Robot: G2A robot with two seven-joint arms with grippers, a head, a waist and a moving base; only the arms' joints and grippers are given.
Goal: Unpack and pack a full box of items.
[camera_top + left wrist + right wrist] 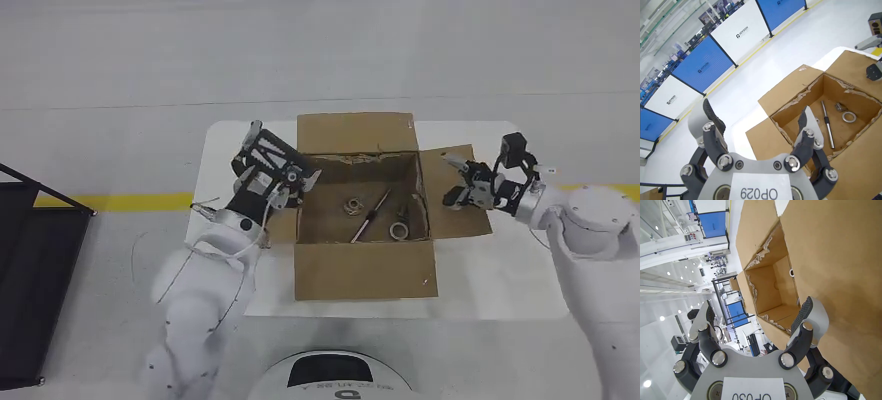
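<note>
**Room.** Pale grey floor (300, 60). A yellow line (130, 202) crosses it and passes behind the tabletop from 9 to 3 o'clock. The left wrist view shows a row of blue and white partition panels (702, 66) on black posts. A black rack (30, 270) stands on the floor at 9 o'clock, well apart from the tabletop.

**Surface.** White tabletop (230, 150) with rounded corners, carrying the box.

**Container.** One brown cardboard box (365, 270) at the middle of the tabletop, open. Its flaps are folded outward at 12, 3 and 6 o'clock. Torn paper lines the inner rim.

**Contents, on the box floor.**
- Metal rod (369, 216), near the centre, lying flat, ends toward 1 and 7 o'clock.
- Flat metal ring (398, 231), at 4 o'clock, just beside the rod's lower half.
- Small round nut (352, 207), at 9 o'clock of the rod, apart from it.
- Small metal fitting (404, 211), at 3 o'clock, near the ring; its shape is too small to tell.

**Grippers.**
- Left gripper (303, 185), above the box's 9 o'clock rim. Fingers (715, 121) spread wide, nothing between them.
- Right gripper (452, 182), above the 3 o'clock flap. Fingers (802, 311) spread wide, nothing between them.
</note>
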